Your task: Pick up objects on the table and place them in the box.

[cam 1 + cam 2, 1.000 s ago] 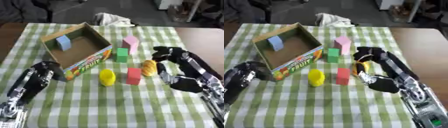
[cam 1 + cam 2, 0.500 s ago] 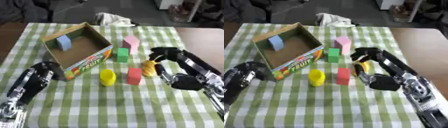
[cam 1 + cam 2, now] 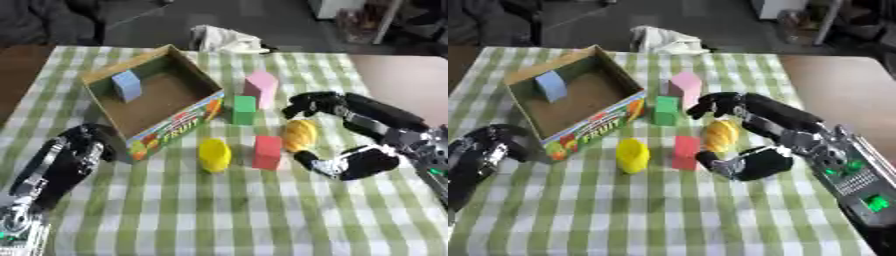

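Right hand has closed in round the orange egg-shaped thing, fingers and thumb spread, so next: pinch, lift to box.

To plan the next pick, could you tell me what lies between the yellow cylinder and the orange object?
The red block stands between the yellow cylinder and the orange object, clearest in the left eye view.

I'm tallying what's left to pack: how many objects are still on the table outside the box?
5: a pink block and green block beside the box, a yellow cylinder and red block nearer, and an orange object within the right hand. None appear hidden.
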Robot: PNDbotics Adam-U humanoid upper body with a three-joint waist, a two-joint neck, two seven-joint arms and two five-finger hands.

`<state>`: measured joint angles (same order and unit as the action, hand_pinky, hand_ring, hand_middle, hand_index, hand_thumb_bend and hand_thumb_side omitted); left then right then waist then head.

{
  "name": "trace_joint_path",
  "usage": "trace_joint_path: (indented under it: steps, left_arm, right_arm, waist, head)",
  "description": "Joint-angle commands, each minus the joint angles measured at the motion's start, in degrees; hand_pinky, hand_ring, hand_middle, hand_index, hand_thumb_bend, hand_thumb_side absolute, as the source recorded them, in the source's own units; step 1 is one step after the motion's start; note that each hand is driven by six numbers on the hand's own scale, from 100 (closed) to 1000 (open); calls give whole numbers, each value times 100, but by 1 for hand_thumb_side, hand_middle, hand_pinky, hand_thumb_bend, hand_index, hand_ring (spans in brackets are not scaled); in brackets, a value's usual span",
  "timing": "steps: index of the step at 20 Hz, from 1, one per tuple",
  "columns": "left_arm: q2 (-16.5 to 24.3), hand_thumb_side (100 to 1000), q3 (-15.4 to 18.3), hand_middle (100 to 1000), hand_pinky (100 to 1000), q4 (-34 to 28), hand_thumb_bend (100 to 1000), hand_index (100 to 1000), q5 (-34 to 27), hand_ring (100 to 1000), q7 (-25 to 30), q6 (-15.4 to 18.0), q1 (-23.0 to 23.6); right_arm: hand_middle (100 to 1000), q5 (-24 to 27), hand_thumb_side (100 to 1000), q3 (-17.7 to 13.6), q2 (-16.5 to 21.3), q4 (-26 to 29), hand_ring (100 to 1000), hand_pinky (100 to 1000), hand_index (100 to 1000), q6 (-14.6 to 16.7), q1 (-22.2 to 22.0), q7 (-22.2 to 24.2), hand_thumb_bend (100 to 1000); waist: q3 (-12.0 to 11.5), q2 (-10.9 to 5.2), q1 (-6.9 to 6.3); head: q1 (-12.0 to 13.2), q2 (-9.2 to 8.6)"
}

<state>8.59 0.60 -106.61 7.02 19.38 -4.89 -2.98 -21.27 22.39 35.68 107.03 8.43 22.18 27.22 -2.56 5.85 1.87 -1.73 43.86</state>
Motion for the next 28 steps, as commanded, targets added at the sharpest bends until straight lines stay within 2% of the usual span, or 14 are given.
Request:
trace_joint_path:
  steps: [1, 10, 15, 28]
  left_arm:
    - [96, 588, -11, 684, 582, -73, 100, 709, -20, 562, 21, 4, -21]
    - [89, 588, -28, 684, 582, -65, 100, 709, -30, 562, 38, 12, -28]
    - [88, 588, -30, 684, 582, -59, 100, 709, -33, 562, 39, 12, -21]
    - [76, 590, -36, 684, 583, -53, 100, 709, -44, 562, 46, 12, -11]
  right_arm:
    - [807, -227, 457, 100, 94, -220, 970, 815, 933, 80, 222, 267, 303]
    - [820, -733, 469, 330, -357, -1236, 969, 821, 947, 245, 768, 541, 312]
    - [818, -1027, 470, 271, -585, -1762, 966, 820, 945, 330, 927, 360, 315]
    - [804, -1509, 483, 226, -879, -2602, 953, 812, 940, 446, 998, 81, 310]
  waist:
    - [-21, -53, -7]
    - [-64, -87, -19]
    - [-57, -90, -33]
    - [-33, -98, -65]
  head:
    - [-17, 26]
    - [-51, 26]
    - [-57, 26]
    - [-83, 26]
